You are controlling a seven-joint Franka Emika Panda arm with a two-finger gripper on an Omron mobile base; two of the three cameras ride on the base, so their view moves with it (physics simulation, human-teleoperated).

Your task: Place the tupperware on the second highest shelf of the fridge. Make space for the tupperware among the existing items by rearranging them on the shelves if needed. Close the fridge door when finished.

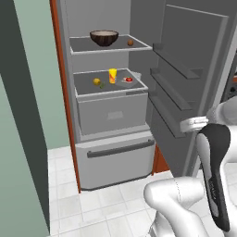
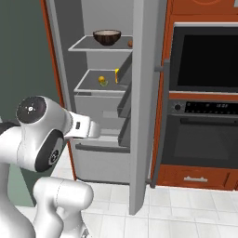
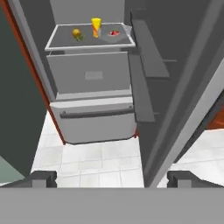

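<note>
The fridge (image 1: 115, 157) stands open, its fridge door (image 1: 194, 55) swung out to the right. On the upper of the two shelves (image 1: 83, 45) sit a dark brown bowl (image 1: 104, 38) and a small brown ball (image 1: 130, 42). The lower shelf (image 3: 87, 43) holds an orange-yellow fruit (image 3: 76, 33), a yellow-orange glass (image 3: 96, 27) and, at its right end, the pale tupperware (image 3: 114, 34) with a red tomato inside. My gripper (image 3: 111, 178) is open and empty, well back from the fridge and low in front of it. It points at the grey drawer front and the floor.
Grey bins (image 1: 176, 88) line the door's inner side and reach into the room. The door's edge (image 2: 144, 107) hides part of the glass (image 2: 116, 74) in the right base view. Black wall ovens (image 2: 204, 93) stand right of the door. White floor tiles (image 1: 102, 203) lie before the bottom drawer.
</note>
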